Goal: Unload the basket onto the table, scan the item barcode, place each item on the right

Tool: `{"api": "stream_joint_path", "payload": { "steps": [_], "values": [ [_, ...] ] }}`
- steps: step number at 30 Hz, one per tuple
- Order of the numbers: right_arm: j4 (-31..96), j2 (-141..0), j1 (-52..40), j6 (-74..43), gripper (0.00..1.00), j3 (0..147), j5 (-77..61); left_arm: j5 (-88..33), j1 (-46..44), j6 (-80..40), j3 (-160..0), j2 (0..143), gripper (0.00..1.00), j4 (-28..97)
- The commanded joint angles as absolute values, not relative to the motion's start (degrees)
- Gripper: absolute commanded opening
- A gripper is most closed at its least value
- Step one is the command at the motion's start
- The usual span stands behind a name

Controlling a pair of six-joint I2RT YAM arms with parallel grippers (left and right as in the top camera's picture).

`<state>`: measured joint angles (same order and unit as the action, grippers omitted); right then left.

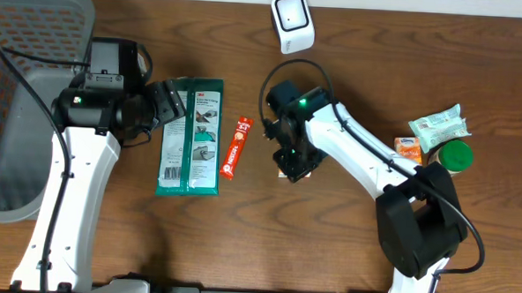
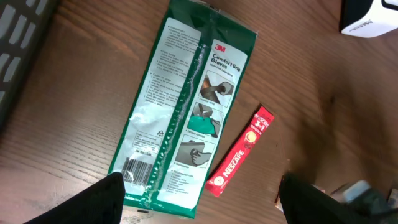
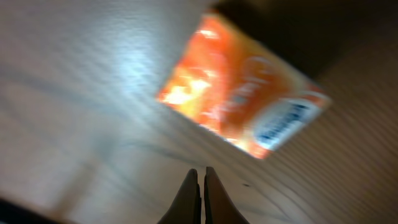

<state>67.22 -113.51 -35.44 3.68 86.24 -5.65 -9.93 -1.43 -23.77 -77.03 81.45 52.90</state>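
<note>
A green 3M gloves packet [image 1: 192,136] lies flat left of centre, its barcode [image 2: 138,169] facing up at one end. My left gripper [image 1: 170,103] hovers over that packet [image 2: 186,106], open [image 2: 202,180], with nothing between its fingers. A red Nescafe stick [image 1: 235,148] [image 2: 241,152] lies beside the packet. The white scanner [image 1: 290,22] stands at the back edge. My right gripper [image 1: 294,161] is low over the table's middle, shut [image 3: 202,171] and holding nothing. A blurred orange packet [image 3: 245,99] lies on the wood just beyond its fingertips.
A grey mesh basket [image 1: 25,92] fills the far left. At the right stand a white-and-green wipes pack [image 1: 438,128], a small orange box [image 1: 408,149] and a green-lidded container [image 1: 456,156].
</note>
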Motion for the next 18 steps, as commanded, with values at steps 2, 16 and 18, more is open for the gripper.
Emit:
{"api": "stream_joint_path", "payload": {
  "steps": [2,16,18],
  "values": [
    [66.81,-112.38,-38.30,8.47,0.01,85.41,-11.22,-9.58,-1.26,-23.40,-77.52,81.25,0.80,53.10],
    [47.66,-112.64,-40.53,8.43,0.06,72.93,3.36,-9.58,-1.26,-23.40,-77.52,81.25,0.80,53.10],
    [44.18,-112.64,-40.53,8.43,0.05,71.96,5.74,-9.58,-1.26,-23.40,-77.52,81.25,0.80,53.10]
  ]
}}
